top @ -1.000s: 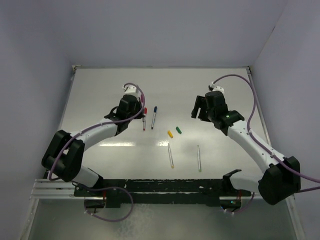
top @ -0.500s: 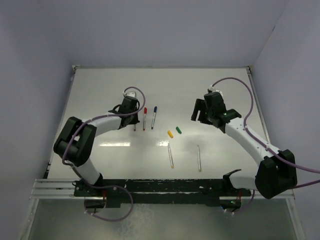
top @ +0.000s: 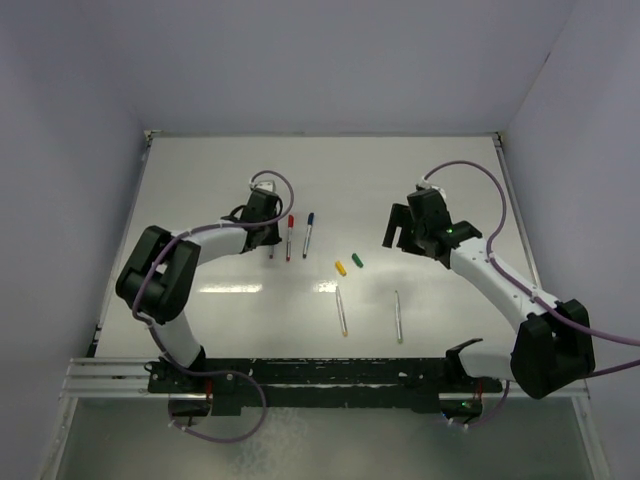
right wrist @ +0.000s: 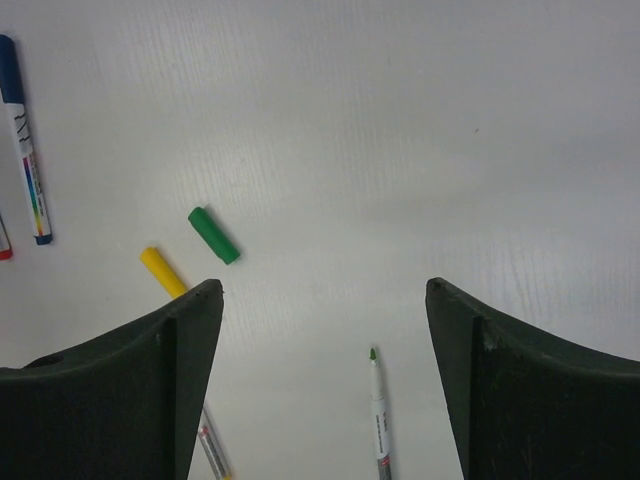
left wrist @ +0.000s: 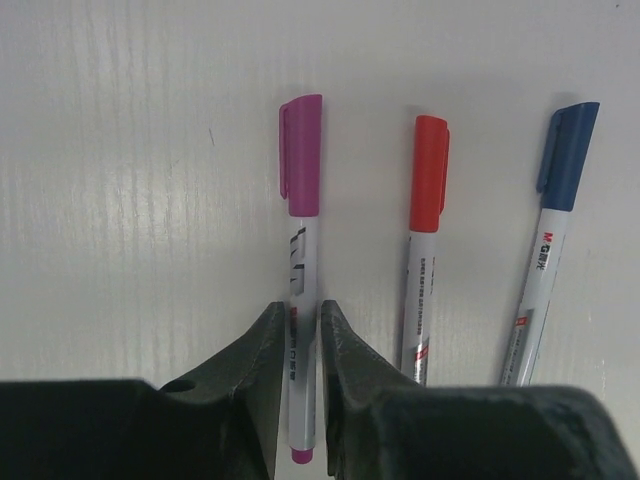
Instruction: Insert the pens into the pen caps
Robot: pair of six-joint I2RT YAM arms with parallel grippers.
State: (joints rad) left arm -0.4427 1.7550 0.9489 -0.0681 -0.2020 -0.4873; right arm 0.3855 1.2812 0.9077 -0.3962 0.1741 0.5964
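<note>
three pens capped, two bare ones left

five pens lay flat on the white worktop (top: pixel 200 180). three wore caps and sat side by side on the left: the purple pen (left wrist: pixel 302 270), the red pen (left wrist: pixel 425 250) and the blue pen (left wrist: pixel 548 250). the left fingers (left wrist: pixel 255 370) were drawn in around the purple pen's barrel near its middle and seemed to touch it on both sides. the right fingers (right wrist: pixel 150 380) were spread wide with nothing between them, hanging to the right of the green cap (right wrist: pixel 213 234) and the yellow cap (right wrist: pixel 163 271), which lay near each other but apart. closer to the arms lay the green-tipped pen (right wrist: pixel 378 420) and a second bare pen (top: pixel 342 311), whose tip colour could not be told.

each pen was a thin silvery-white stick with small print on the barrel. they looked light and stiff, and their smooth round barrels seemed likely to roll or slip. a pinch across mid-barrel, with the tip end left free, seemed best. the stubby caps would probably skid, so a hold near the closed end would keep the mouth clear.
</note>
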